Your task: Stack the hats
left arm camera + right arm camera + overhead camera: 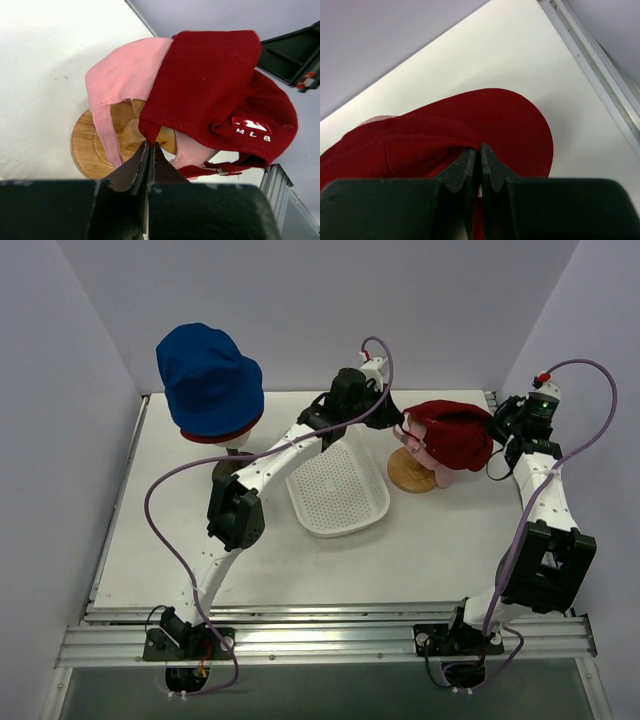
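Note:
A red peaked cap (455, 432) lies over a pink peaked cap (130, 70) on a round wooden stand (408, 476) at the right of the table. My left gripper (150, 145) is shut on the red cap's (215, 85) rear edge, from the left side (402, 428). My right gripper (480, 147) is shut on a fold of the red cap (445, 130) beside its peak, from the right side (496, 432). At the back left a blue bucket hat (208, 375) sits over a dark red bucket hat (228, 436), of which only the rim shows.
A white perforated basket (338, 492) lies in the middle of the table, under my left arm. The two bucket hats rest on a cream stand (238, 449). Purple walls close the table at the back and both sides. A metal rail (600, 60) runs along the right edge.

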Available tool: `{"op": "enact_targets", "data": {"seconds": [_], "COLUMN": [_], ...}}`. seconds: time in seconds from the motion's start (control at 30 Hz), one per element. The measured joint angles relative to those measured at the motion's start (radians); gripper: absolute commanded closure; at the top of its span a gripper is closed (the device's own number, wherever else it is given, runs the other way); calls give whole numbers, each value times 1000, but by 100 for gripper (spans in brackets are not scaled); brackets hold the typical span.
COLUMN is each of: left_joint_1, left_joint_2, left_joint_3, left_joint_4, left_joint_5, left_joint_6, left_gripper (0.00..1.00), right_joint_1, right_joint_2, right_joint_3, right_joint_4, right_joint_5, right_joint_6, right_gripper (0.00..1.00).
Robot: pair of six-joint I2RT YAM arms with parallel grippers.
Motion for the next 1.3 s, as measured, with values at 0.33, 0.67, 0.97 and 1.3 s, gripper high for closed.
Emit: {"op": "enact_targets", "data": {"seconds": [0.33,0.67,0.97,1.3], "left_joint_1": [-2,2,4,10], "left_joint_2": [0,0,0,0], "left_joint_3": [27,27,27,25], "left_joint_4": [2,2,2,1], "left_joint_5": [-4,-13,-12,-11], "left_joint_6": [-2,-5,-5,-6], "left_gripper": [85,62,58,98], "right_joint_1": [23,39,39,39], "right_joint_2": [111,136,135,90], "right_joint_3": [1,2,43,45], "right_joint_4": [27,45,39,11], "right_joint_5": [-26,-24,-6,-6], "right_joint_6": [2,2,12,38], "right_gripper": [98,90,100,100]}}
